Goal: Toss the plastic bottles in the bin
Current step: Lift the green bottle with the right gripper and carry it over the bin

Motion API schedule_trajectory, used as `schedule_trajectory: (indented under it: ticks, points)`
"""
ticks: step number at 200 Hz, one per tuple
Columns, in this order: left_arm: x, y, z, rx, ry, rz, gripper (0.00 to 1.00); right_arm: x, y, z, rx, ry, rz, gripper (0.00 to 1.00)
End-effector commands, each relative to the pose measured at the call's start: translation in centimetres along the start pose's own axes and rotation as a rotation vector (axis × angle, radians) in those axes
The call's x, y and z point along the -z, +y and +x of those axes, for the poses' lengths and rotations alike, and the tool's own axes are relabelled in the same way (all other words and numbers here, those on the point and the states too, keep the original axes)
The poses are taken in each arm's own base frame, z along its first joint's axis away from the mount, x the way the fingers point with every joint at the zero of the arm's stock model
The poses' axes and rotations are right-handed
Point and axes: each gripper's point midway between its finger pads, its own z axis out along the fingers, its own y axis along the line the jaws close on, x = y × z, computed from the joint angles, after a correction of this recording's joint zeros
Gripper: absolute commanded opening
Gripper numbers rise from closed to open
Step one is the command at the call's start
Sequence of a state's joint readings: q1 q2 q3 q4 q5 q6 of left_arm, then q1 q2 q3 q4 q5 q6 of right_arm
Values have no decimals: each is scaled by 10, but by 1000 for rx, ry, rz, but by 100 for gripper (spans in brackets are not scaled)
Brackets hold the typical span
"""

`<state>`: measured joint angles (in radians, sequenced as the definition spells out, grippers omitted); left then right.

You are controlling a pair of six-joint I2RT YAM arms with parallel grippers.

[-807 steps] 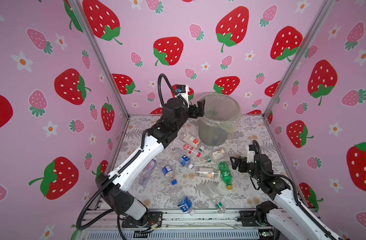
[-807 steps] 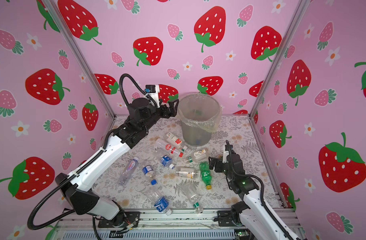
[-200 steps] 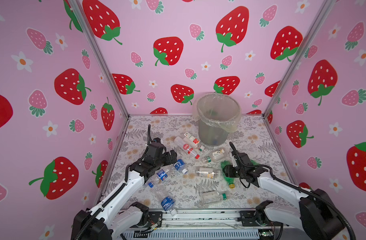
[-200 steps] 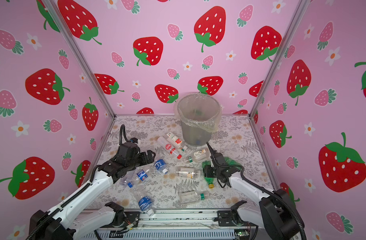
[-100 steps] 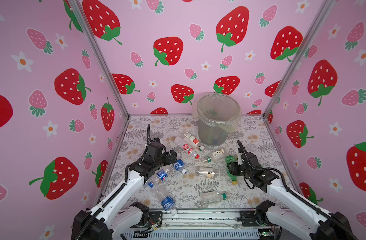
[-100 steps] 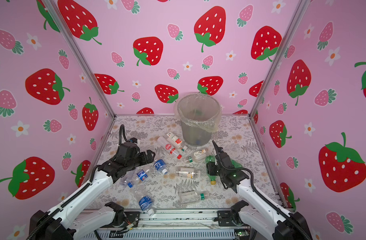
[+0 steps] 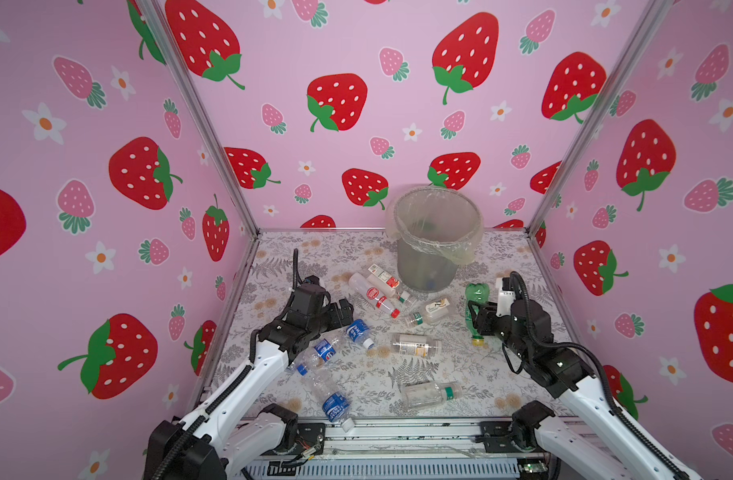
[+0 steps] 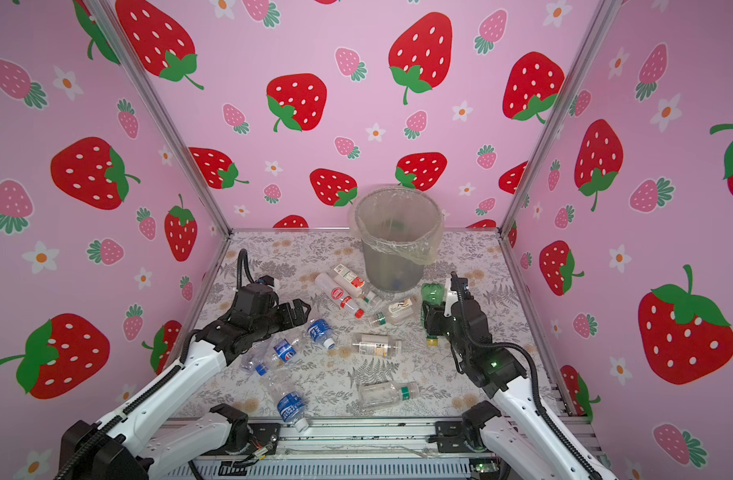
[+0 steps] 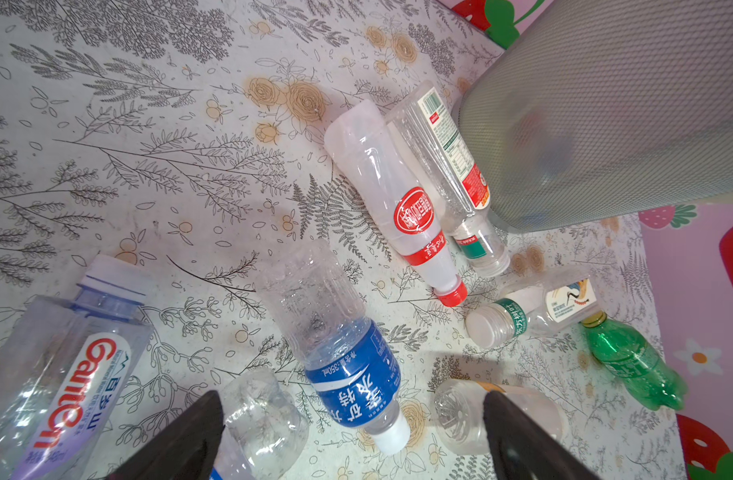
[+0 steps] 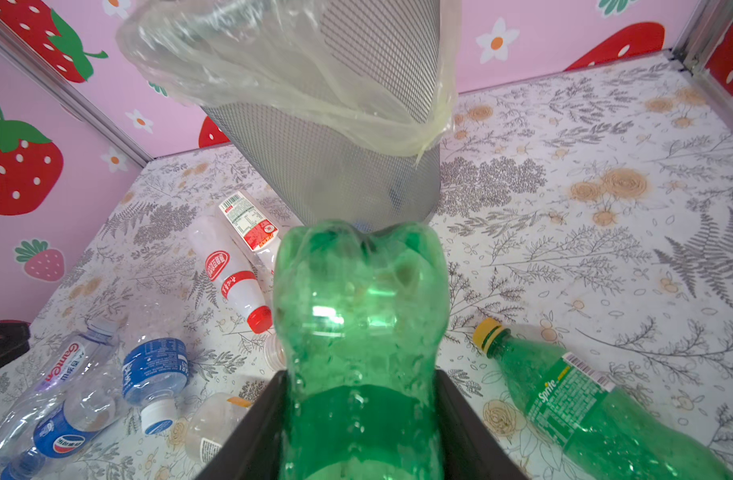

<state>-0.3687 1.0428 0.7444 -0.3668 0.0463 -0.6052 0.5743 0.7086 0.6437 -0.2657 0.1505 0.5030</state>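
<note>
Narrowed the right tool (image 7: 479, 319) onto the green bottle (image 7: 476, 291) and raised it off the bench (image 7: 472, 365), base jutting ahead of the tool. Lowered the left tool (image 7: 344, 313) from the bin (image 7: 427, 270) to just behind a blue-labelled bottle (image 7: 358, 330).

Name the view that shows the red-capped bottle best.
Left wrist: the red-capped bottle lies whole and close, its label sharp. The right wrist shows it whole but smaller; in both top views it is tiny.

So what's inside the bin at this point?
Low in the bin, a blurred blue shape shows through the mesh wall, probably a bottle label. The liner and wall hide the rest.
</note>
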Motion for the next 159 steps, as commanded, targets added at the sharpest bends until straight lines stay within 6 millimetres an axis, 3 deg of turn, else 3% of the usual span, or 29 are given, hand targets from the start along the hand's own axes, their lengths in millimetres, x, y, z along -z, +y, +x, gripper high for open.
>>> schedule_trajectory:
  ticks: [1, 99, 159]
  points:
    - [-3, 3, 3, 20, 14, -1, 99, 11, 12, -29, 33, -99, -42, 52]
    - [-6, 7, 4, 34, 16, -12, 99, 35, 36, -82, 76, -292, -143, 52]
    - [-4, 11, 6, 29, 18, -18, 99, 25, 43, -117, 90, -328, -102, 52]
